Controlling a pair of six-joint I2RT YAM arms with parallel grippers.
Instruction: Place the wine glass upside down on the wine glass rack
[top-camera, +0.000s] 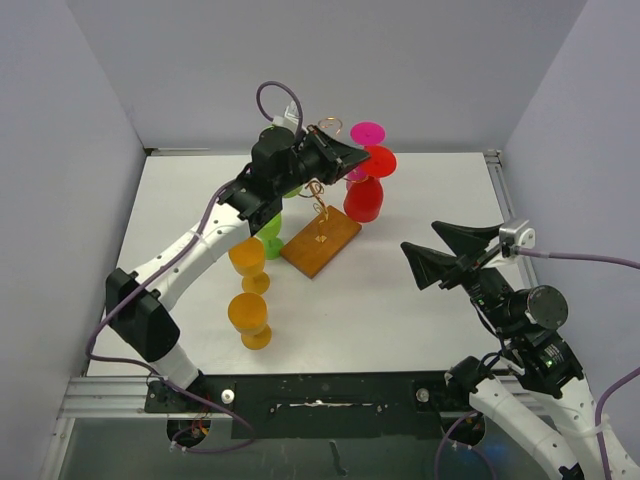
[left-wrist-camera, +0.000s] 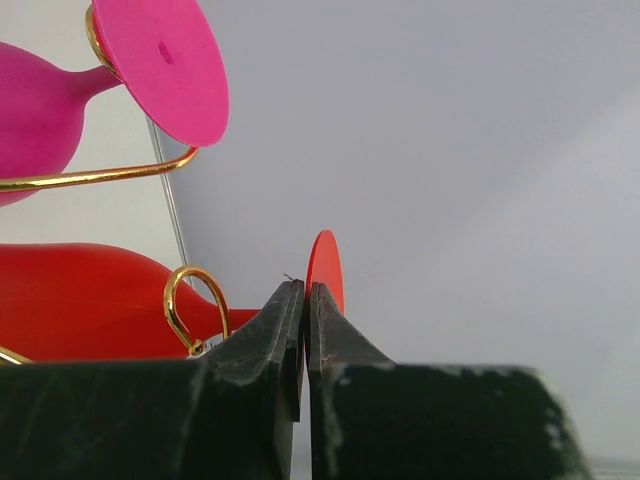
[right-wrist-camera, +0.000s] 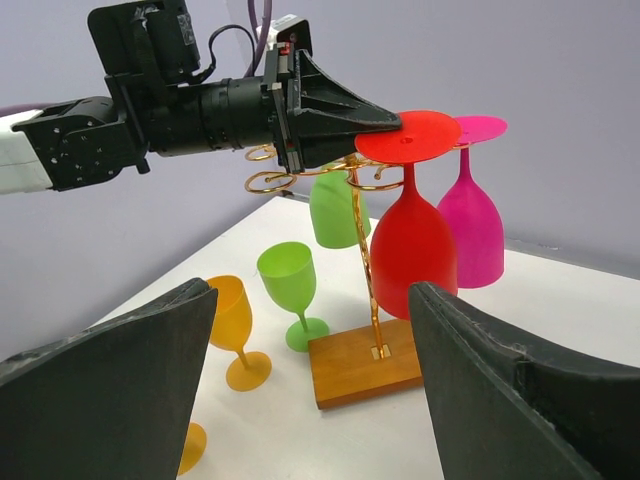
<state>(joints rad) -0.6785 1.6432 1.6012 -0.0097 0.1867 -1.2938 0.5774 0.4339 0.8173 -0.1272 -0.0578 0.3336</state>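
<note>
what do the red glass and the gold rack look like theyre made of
Red wine glass: probably plastic; opaque, even matte colour, no glassy glints. Wine glass rack: shiny gold wire, looks like metal, bent into curls. Its base: likely wood, warm brown, smooth-finished.

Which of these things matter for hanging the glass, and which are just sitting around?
In use: red glass, foot pinched by left fingers; rack.
Lying about: hung pink glass, hung green glass, standing green glass, two orange glasses, open right fingers.
</note>
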